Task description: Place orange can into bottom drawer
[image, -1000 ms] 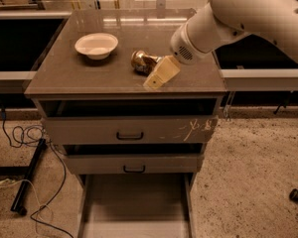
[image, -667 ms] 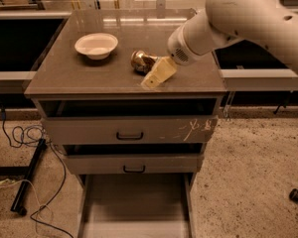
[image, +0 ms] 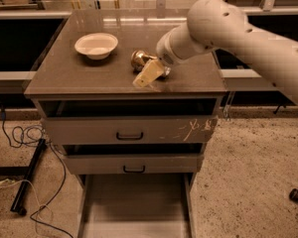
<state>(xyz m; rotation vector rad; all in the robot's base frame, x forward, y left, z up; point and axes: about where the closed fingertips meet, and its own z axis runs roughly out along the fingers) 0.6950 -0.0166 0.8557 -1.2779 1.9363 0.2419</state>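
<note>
Orange-gold, the can (image: 137, 59) is left unmoved on the cabinet top (image: 64, 76) while the gripper (image: 148, 74) is edged nearer beside it, grip open; pickup is still owed.

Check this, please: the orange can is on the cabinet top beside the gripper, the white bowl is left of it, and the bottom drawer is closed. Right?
No: the camera view shows the bottom drawer pulled open, not closed. The rest holds: the orange can is on the cabinet top beside the gripper, with the white bowl left of it.
</note>
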